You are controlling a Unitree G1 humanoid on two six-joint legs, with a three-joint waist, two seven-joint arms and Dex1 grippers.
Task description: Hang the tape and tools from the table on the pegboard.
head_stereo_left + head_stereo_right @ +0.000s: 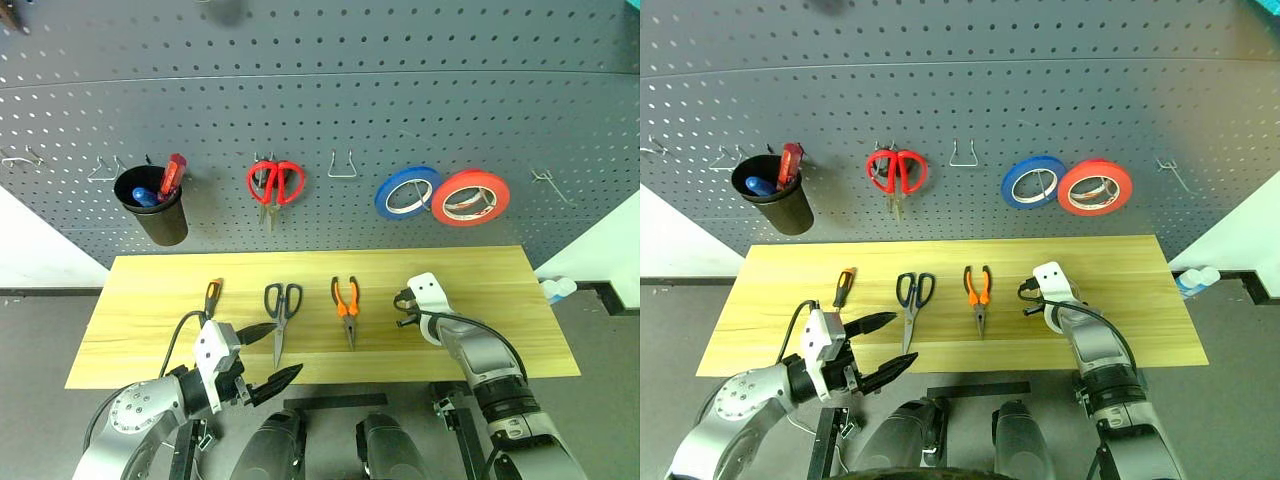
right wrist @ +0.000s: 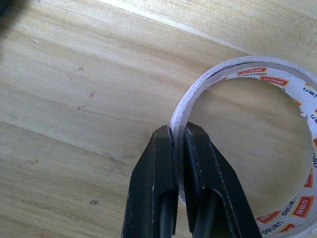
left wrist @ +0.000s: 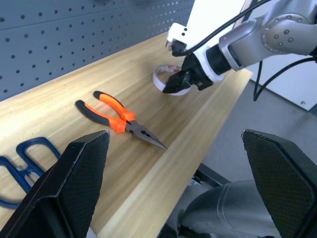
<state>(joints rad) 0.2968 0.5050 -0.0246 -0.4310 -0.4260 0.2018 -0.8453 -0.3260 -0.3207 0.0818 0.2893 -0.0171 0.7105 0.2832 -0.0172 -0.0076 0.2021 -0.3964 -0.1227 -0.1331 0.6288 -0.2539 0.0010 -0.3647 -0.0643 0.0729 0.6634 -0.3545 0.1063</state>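
Note:
The tape (image 2: 195, 96), a whitish roll, lies flat on the table (image 1: 500, 270) toward its right end. My right gripper (image 2: 177, 133) is shut on the roll's rim, one finger inside the ring and one outside; the left wrist view shows the same grip on the tape (image 3: 166, 82). On the table, from left to right, lie a small orange-handled screwdriver (image 1: 212, 296), black scissors (image 1: 281, 310) and orange pliers (image 1: 346, 303). My left gripper (image 1: 288, 348) hangs open over the table's front edge, near the scissors' blades. The pegboard (image 1: 320, 100) rises behind the table.
On the pegboard hang a black cup (image 1: 155, 205) with tools in it, red scissors (image 1: 274, 184), a blue tape roll (image 1: 407, 192) and a red-orange roll (image 1: 470, 197). A bare hook (image 1: 342, 165) sits between scissors and rolls, another hook (image 1: 548, 180) at far right.

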